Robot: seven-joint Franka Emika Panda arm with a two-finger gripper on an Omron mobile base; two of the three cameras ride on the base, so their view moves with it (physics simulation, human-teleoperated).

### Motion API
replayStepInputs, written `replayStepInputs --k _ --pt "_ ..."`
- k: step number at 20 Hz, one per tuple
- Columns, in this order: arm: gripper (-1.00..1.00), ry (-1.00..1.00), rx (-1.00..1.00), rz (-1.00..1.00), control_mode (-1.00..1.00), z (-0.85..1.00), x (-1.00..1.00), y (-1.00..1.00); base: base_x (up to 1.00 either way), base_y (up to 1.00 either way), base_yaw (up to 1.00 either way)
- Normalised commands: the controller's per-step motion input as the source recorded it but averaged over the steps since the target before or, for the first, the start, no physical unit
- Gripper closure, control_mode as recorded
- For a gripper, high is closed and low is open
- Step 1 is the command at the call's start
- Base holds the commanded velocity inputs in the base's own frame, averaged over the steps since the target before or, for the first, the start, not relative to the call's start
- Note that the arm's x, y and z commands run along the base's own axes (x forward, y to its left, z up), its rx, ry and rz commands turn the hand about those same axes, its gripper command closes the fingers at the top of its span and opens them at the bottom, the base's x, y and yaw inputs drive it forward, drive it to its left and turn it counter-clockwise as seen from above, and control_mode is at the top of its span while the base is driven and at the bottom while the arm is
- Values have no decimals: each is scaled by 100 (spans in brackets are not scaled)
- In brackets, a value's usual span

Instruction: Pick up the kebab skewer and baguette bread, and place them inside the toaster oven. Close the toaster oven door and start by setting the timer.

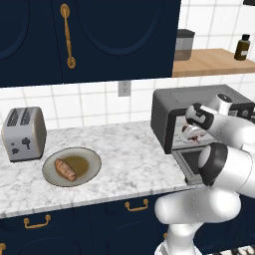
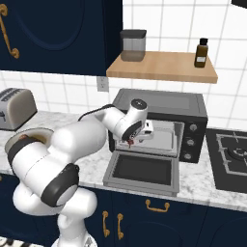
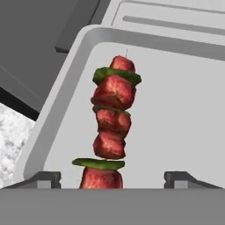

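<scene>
One kebab skewer (image 3: 111,127) lies on the pale tray (image 3: 176,110) inside the toaster oven (image 2: 161,103), its long axis running straight away from the hand camera, tip toward the back. One baguette bread (image 1: 65,170) rests on the grey plate (image 1: 89,174) on the worktop (image 1: 129,154) (angled, pointing toward the silver toaster (image 1: 24,133)). The end effector (image 3: 112,178) is spread wide, fingers (image 3: 179,178) clear either side of the skewer, gripping nothing. Toaster oven door (image 2: 142,171) hangs down flat.

Marble counter (image 1: 124,149) carries toaster (image 1: 24,133), plate (image 1: 89,172), toaster oven (image 2: 188,108).
</scene>
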Motion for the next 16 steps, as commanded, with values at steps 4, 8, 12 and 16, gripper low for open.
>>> replayStepInputs --k 4,8,12,16 --pt "-100 -6 0 0 -100 51 -21 -2 0 0 0" --pt "-100 -6 0 -2 -100 37 -86 28 0 0 0" --pt "-100 0 0 -13 -100 9 -100 42 0 0 0" --pt "-100 0 0 -10 -100 11 -99 94 0 0 0"
